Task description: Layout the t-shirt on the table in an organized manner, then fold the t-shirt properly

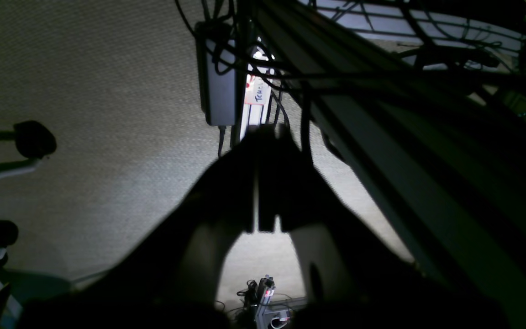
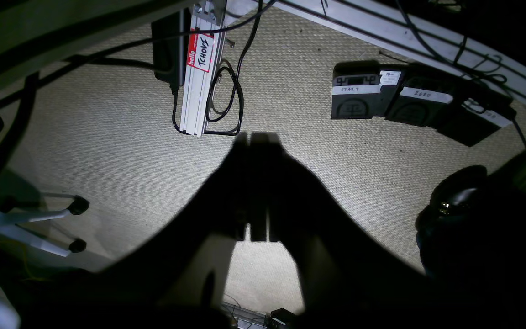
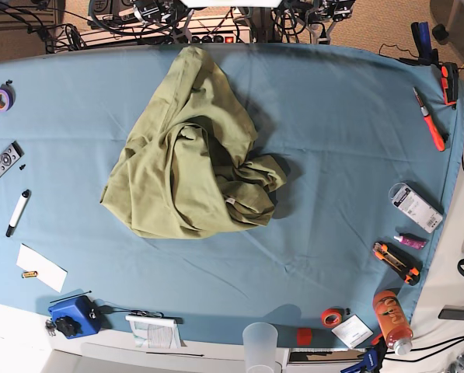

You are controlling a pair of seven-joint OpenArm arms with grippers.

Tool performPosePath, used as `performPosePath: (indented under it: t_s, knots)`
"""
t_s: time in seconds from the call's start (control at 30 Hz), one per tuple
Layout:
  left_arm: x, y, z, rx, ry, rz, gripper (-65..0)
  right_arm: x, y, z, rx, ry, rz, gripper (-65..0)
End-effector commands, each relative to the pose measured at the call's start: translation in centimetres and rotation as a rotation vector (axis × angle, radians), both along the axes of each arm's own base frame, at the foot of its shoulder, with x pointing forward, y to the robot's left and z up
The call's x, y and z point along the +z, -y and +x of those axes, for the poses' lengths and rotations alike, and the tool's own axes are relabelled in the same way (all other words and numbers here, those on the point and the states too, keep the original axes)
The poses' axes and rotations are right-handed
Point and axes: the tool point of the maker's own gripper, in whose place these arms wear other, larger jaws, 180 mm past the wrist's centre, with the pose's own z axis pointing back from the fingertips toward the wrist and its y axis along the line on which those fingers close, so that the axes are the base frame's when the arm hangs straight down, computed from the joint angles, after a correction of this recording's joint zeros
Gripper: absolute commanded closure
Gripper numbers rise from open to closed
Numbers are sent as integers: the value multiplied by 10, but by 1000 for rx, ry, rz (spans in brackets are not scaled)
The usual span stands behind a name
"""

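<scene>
**Shirt still bunched, both arms parked beyond the worktop's far edge**

We see the t-shirt (image 3: 186,155) crumpled in a heap mid-worktop (image 3: 333,140), slightly toward the far edge, one part trailing up to that edge. A small white tag (image 3: 228,201) shows near the near-right side of the heap. Nothing is laid out yet.

In the base view both arms partly appear at the top. Both wrist views look down at carpet floor (image 2: 107,137): the left gripper (image 1: 263,137) and right gripper (image 2: 257,137) show as dark silhouettes, jaws pressed together, holding nothing. Foot pedals (image 2: 409,103) lie on the floor in the right wrist view.

We judge the step in hand is spreading the shirt flat. To do it well we'd bring both arms in, open the jaws before contact, pinch outer edges rather than the bunched middle, and pull apart evenly. The pen (image 3: 17,212), remote (image 3: 1,164) and the tools (image 3: 397,260) along the right edge sit well apart from the cloth, so sweep room looks fine.
</scene>
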Motion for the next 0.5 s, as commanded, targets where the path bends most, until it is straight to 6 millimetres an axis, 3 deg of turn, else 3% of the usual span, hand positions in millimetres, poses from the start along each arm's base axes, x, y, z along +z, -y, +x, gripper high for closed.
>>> performPosePath:
  t_s: [0.0,0.2,0.47]
  knots:
    - [1,4,0,-5,4,-11,0,1,5,-2,1,-5,-3,0]
    - [0,1,-2,-6,1,-6,0,1,11,-5,6,-28,-19,0]
    - [3,-23,-15,-13,9,35,0,5,48,-11,-68,-42,-59,0]
